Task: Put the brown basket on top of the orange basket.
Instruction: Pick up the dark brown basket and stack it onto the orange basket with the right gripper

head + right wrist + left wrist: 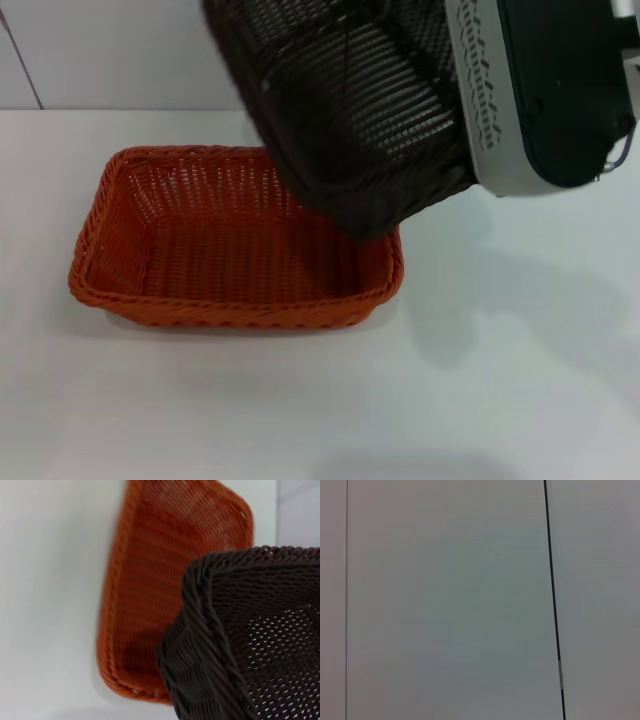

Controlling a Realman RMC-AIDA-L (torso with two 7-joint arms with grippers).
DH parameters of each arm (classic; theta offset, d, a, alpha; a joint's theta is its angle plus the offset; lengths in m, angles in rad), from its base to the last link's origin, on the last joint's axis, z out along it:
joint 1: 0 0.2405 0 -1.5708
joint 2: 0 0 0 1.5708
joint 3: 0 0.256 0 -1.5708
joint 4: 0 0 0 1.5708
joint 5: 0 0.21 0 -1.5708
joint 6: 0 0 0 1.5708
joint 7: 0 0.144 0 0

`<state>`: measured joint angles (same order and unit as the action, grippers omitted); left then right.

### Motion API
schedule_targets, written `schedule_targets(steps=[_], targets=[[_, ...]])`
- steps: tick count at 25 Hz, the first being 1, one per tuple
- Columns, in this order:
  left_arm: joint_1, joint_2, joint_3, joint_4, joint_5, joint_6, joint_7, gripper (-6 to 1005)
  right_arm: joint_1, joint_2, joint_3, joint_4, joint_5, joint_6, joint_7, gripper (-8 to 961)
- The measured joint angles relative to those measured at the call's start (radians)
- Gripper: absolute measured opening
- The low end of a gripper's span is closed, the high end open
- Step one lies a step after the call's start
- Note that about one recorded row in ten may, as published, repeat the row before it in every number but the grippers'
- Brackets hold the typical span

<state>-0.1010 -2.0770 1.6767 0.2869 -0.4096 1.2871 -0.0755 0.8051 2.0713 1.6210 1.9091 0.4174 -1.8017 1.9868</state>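
The big grey and black right arm (545, 90) sits closest to the head camera. The right gripper on its end has its jaws nearly closed. The brown basket (350, 110) hangs up in the air right beside this arm, so the arm must be holding it by the side that sits up against the arm. The pinching spot itself does not show.

The brown basket is tipped a lot. Its low corner dips toward the orange basket (190, 250), over the back corner on the arm's side. I think it is tipped because it is held by one side only, so the free side hangs down. From the right wrist view, the brown basket's (240, 640) braided rim is very close to the camera, and the orange basket (165, 570) lies past it, farther from the jaws.

The orange basket rests flat on the white table (500, 380) with its open side up and nothing inside. That makes it ready for the brown one to go on top. I cannot tell if the two baskets touch.

The left gripper does not show anywhere. Its wrist camera sees only a plain pale wall (445, 600).
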Motion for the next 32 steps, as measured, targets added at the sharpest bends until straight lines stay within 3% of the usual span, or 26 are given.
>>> schedule_targets(steps=[4, 8, 22, 28, 32], targets=[[-0.003, -0.001, 0.0, 0.0, 0.0, 0.0, 0.0, 655, -0.004, -0.002, 0.023, -0.014, 0.088, -0.02, -0.101, 157], [-0.009, -0.002, -0.002, -0.001, 0.0, -0.007, -0.001, 655, 0.0, -0.004, 0.114, -0.035, 0.234, -0.059, -0.267, 158], [-0.023, -0.002, -0.004, 0.0, 0.0, -0.01, -0.003, 655, -0.032, -0.004, 0.288, -0.072, 0.38, -0.139, -0.55, 157], [-0.011, 0.001, -0.004, -0.001, 0.0, -0.011, -0.004, 655, -0.102, 0.0, 0.339, -0.125, 0.469, -0.052, -0.786, 157], [-0.002, 0.0, -0.007, -0.003, -0.001, -0.011, -0.001, 655, -0.102, -0.002, 0.353, -0.191, 0.469, -0.035, -0.857, 157]])
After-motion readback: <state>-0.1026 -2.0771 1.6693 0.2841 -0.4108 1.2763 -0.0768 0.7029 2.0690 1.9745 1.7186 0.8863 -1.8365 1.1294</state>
